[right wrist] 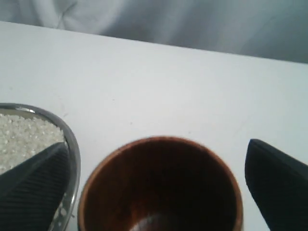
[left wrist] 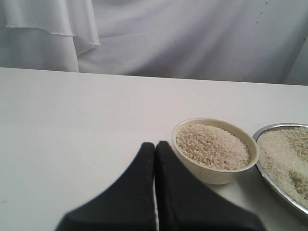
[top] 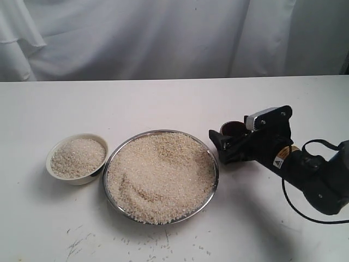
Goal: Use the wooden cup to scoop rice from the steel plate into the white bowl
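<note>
The steel plate [top: 214, 164] sits mid-table, heaped with rice [top: 161, 174]. Left of it stands the white bowl [top: 76, 179], filled with rice [top: 78, 157]. The wooden cup [top: 233, 128] stands upright just right of the plate. My right gripper [top: 218, 146] is open around it, and in the right wrist view the cup [right wrist: 159, 192] lies between the spread fingers [right wrist: 33, 183] with a gap on each side and its dark inside empty. My left gripper [left wrist: 155, 144] is shut on nothing, raised above the table, left of the bowl [left wrist: 216, 173]; it is out of the exterior view.
Loose grains [top: 158, 245] lie scattered on the white table in front of the plate. A white cloth backdrop [top: 163, 38] hangs behind the table. The right arm's black cable [top: 305, 213] loops down at the right edge.
</note>
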You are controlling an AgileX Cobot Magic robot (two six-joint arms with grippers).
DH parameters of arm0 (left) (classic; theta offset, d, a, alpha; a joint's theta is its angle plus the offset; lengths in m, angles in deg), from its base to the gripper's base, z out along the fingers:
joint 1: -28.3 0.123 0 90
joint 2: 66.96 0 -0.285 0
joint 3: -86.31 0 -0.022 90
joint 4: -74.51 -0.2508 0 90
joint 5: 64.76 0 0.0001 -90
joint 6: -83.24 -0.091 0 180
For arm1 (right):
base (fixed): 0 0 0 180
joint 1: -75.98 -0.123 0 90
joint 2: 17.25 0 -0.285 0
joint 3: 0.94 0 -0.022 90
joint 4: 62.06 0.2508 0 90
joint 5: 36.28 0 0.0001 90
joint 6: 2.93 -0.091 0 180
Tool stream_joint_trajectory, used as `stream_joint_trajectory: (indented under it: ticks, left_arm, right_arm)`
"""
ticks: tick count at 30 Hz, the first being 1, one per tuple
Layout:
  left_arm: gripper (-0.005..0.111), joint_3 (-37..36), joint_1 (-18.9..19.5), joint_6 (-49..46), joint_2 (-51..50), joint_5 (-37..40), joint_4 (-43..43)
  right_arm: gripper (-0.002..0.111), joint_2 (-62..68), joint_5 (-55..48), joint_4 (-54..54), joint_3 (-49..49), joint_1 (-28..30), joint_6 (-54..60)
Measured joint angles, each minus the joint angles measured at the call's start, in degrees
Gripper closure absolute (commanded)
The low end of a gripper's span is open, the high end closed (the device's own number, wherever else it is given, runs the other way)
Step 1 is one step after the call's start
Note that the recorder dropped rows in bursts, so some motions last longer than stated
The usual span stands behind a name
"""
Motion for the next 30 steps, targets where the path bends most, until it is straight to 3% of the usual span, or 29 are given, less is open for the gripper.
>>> stream_joint_trajectory:
  ticks: [4, 7, 9, 13, 16, 24, 30]
  left_arm:
    - [0.107, 0.0, 0.0, 0.0, 0.0, 0.0, 0.0]
    - [0.107, 0.0, 0.0, 0.0, 0.0, 0.0, 0.0]
    - [0.107, 0.0, 0.0, 0.0, 0.0, 0.0, 0.0]
    - [0.107, 0.0, 0.0, 0.0, 0.0, 0.0, 0.0]
    - [0.107, 0.0, 0.0, 0.0, 0.0, 0.0, 0.0]
    - [0.107, 0.0, 0.0, 0.0, 0.0, 0.0, 0.0]
    - [0.107, 0.0, 0.0, 0.0, 0.0, 0.0, 0.0]
  right_arm:
    - [0.019, -4.1, 0.1, 0.0, 0.0, 0.0, 2.6]
    - [0.026, -8.0, 0.1, 0.0, 0.5, 0.0, 3.6]
    - [0.039, -11.6, 0.1, 0.1, 1.4, 0.0, 4.0]
    - [0.082, -20.5, -1.7, 0.1, 3.7, 0.0, 4.1]
    - [0.106, -27.9, -3.9, 0.1, 5.9, 0.0, 4.1]
    - [0.108, -44.4, -6.5, 5.8, 10.8, 0.0, -2.2]
    - [0.108, -52.1, -14.2, 17.5, 11.0, 0.0, -0.5]
